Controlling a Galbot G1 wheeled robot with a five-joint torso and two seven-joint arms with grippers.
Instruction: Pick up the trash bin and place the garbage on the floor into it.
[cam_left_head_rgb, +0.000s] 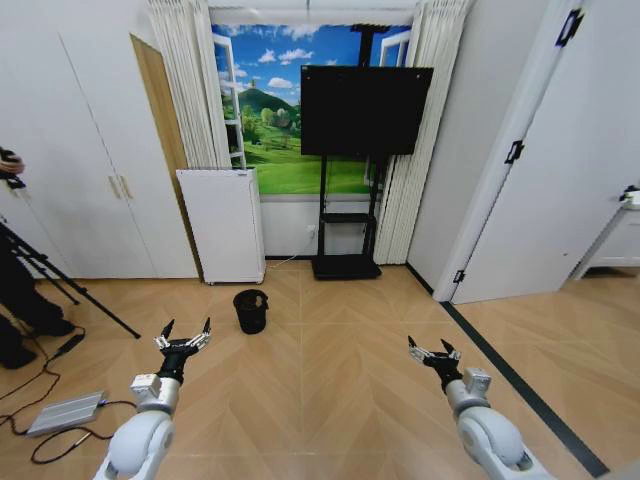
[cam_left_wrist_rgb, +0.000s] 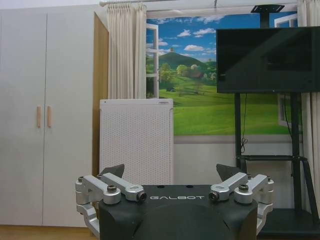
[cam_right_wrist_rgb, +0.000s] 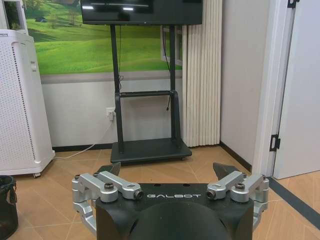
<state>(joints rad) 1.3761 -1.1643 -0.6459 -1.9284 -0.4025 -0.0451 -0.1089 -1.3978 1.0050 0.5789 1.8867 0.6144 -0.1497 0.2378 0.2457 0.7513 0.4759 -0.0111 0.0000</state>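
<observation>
Black round mesh trash bin ahead, slightly right of spread left gripper; farther from spread right gripper.

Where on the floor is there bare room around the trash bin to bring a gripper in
Bare parquet lies in front of the trash bin, running back to the open left gripper and open right gripper, and to its right toward the dark strip. Tighter behind it, near the white appliance and TV stand. Cables clutter the far left.

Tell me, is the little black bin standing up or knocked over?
Standing up. The bin sits upright on the wooden floor, its round opening facing up, in front of the white appliance.
</observation>
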